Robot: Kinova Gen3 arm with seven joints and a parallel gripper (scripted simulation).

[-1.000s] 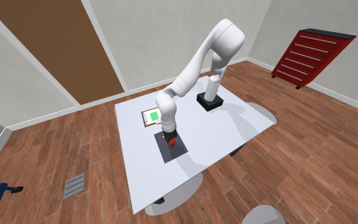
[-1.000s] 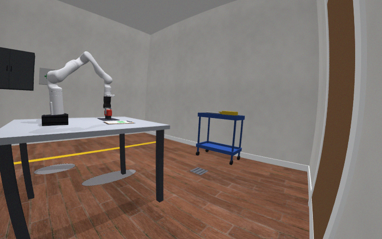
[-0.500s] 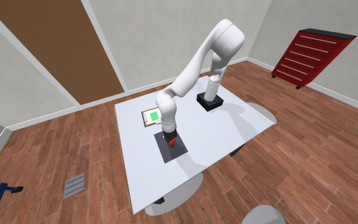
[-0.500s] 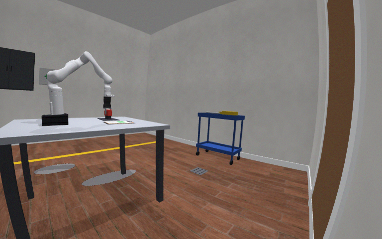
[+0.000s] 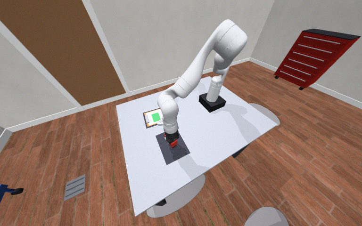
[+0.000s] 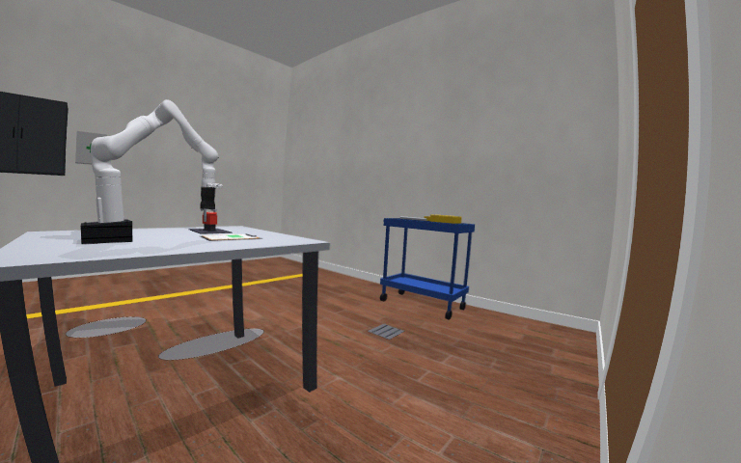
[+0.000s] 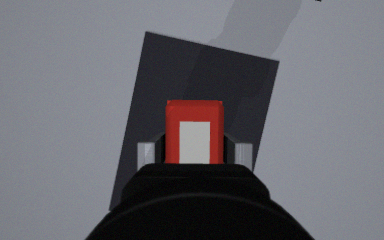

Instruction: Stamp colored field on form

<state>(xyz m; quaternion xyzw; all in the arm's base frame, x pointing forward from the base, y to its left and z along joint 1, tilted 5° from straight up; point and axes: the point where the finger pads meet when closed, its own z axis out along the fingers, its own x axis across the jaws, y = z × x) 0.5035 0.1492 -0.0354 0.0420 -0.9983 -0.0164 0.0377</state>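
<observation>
On mat (image 7: 150, 80), stamp (image 7: 194, 131) upright (long axis vertical), end effector (image 7: 194, 152) open astride.

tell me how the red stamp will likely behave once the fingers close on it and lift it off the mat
The stamp looks like a stiff block with flat sides, so the open gripper straddling it should probably hold it squarely. It stands upright on the dark mat; it likely won't roll, though an off-centre nudge might tip it.

Stamp (image 7: 194, 131) base hidden by pincer (image 7: 194, 152) body; form (image 5: 152, 117) partly behind arm.
</observation>
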